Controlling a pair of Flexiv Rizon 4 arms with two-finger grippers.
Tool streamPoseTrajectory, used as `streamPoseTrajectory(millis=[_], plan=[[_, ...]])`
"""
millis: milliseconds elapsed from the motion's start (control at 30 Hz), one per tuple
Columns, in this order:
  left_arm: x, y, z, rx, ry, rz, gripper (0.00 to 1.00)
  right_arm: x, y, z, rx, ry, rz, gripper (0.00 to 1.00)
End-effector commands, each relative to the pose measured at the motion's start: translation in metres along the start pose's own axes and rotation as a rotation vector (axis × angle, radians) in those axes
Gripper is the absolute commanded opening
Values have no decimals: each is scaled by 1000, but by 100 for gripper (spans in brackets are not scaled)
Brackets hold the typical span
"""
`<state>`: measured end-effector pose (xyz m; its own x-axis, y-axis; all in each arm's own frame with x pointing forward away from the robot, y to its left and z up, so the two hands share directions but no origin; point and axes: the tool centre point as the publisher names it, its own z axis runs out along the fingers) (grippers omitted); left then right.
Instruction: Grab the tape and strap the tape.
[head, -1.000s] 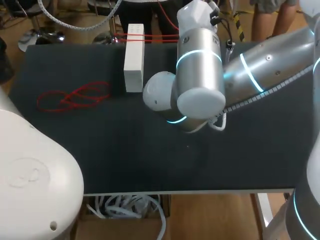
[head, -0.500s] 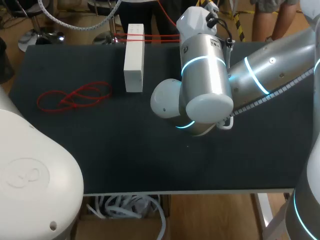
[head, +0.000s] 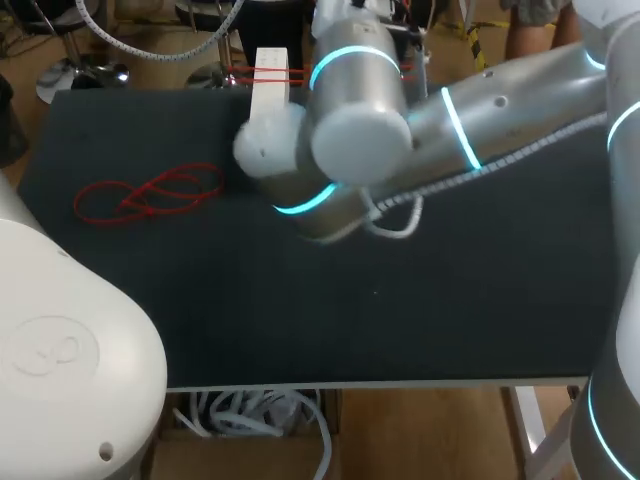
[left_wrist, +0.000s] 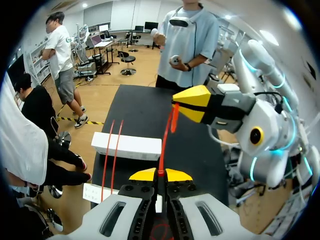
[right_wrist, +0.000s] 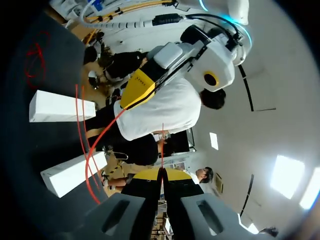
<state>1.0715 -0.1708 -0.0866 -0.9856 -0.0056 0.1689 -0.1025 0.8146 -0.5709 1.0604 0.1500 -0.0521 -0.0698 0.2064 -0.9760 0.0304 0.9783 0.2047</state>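
Desk – dark, fills the middle of the head view. Right arm comes in from the upper right; neither hand shows there. White block at upper centre, two red strands across it. Loose red coil at left, well apart. Red tape: one strand strung between the hands – left hand clenched on one end, right hand clenched on the other. The strand runs across the block's long axis, just beside it; strapping likely turns on keeping that crossing
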Motion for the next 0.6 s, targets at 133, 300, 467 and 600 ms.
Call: streamPoseTrajectory(millis=[133,300,467,600], plan=[[1,-1,-1,-4,-1,-2,0,-4,9,15,11,73,-117,0],[1,-1,-1,-4,-1,-2,0,-1,6,16,-57,69,-195,0],[1,-1,-1,-4,-1,-2,0,5,-5,12,-108,40,-244,0],[1,-1,-1,-4,-1,-2,0,9,-10,9,-126,31,-268,0]])
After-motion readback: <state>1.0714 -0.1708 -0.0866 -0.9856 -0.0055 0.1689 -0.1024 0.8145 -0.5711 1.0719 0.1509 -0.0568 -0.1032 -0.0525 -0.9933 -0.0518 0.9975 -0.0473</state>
